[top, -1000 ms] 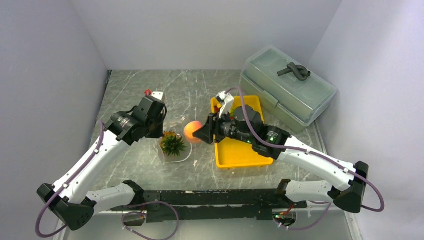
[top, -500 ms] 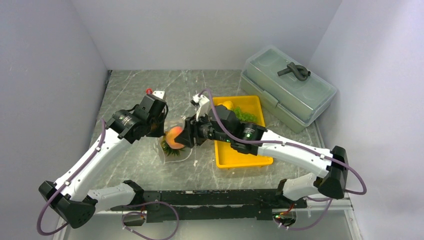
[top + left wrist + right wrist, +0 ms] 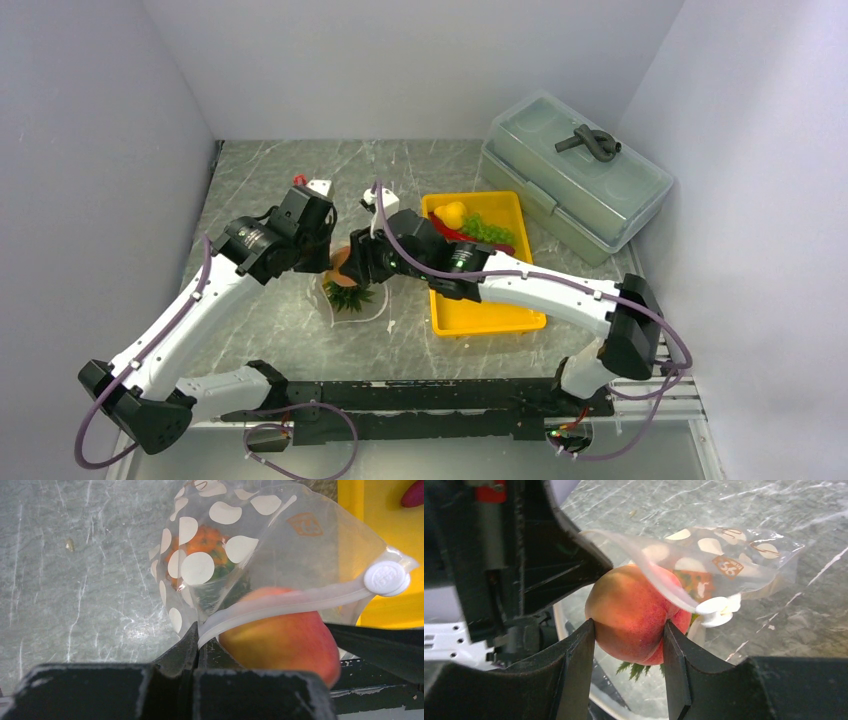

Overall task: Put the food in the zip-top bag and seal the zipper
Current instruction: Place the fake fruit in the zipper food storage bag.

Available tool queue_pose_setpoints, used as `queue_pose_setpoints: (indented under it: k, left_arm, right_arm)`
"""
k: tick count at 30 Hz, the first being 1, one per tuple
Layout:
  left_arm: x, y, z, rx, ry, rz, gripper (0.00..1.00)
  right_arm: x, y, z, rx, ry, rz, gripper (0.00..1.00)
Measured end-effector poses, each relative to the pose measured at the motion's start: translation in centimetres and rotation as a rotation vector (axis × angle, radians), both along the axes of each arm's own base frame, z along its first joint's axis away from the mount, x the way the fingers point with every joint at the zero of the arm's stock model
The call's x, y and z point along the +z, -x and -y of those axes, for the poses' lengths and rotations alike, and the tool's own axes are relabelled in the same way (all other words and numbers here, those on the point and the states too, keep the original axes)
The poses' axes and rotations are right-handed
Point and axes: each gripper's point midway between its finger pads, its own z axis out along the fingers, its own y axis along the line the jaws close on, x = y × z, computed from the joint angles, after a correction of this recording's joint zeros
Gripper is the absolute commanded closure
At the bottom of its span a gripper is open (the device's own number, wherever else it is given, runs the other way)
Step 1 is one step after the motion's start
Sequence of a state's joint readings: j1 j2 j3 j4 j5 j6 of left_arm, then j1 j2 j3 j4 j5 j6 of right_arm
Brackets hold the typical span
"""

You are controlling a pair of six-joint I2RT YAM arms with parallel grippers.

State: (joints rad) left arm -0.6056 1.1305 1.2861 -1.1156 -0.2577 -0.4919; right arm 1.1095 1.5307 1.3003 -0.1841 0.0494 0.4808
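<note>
Just left of the tray [image 3: 480, 305], your right jaws are clamped on the orange fruit [image 3: 629, 615] from both sides and hold it at the mouth of the bag [image 3: 280, 540]. Your left jaws are pressed together on the bag's mouth edge, pinching one end of the zipper [image 3: 280, 605] and lifting that lip off the tabletop. The upper lip drapes over the top of the fruit, and the zipper strip runs straight across its face. Whether the lower lip sits under the fruit, you cannot tell from these views. The pineapple [image 3: 205, 540] lies deep in the bag, its green crown pointing toward the mouth. The lemon [image 3: 452, 212], grapes [image 3: 488, 228] and chili [image 3: 447, 232] wait at the tray's far end.

Watch for these:
- The strip is taut against the fruit. Push on and you may shove the whole bag away from the tray, or drag the edge out of the left pinch, because the mouth looks barely wider than the fruit.
- Let go too early and the round fruit will likely roll out onto the tabletop, since only one lip visibly covers it.
- Your two wrists are very close together here, so a careless advance could knock them against each other.
- The pineapple's crown may block the fruit from going deep, which would leave too little room for the rest.
</note>
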Motion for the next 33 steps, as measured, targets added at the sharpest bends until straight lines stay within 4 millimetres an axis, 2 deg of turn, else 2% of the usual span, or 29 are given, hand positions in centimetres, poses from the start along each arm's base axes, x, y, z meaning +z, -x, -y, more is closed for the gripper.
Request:
queue_pose_setpoints:
  k: [18,22,27,32,33]
  left_arm:
    - [-0.5,0.2,0.7,-0.020,0.010,-0.041,1.00]
    - [-0.3,0.3,0.8,-0.024,0.016,-0.041,1.00]
    - [0.2,0.2,0.9,-0.028,0.025,-0.035,1.00]
    - [0.4,0.3,1.1,-0.034,0.032,-0.040,1.00]
    - [0.4,0.3,1.1,-0.034,0.032,-0.039,1.00]
  right_arm:
    - [-3.0,-4.8,-0.6,-0.211,0.052,0.082,1.00]
    - [-2.9,-5.5,-1.1,-0.233,0.031,0.100,1.00]
    - [-2.0,-6.3,-1.6,-0.267,-0.012,0.129,0.95]
    - [-4.0,-7.2,-2.2,-0.301,0.009,0.134,0.90]
    - [-4.4,-7.4,-2.3,-0.307,0.015,0.133,0.86]
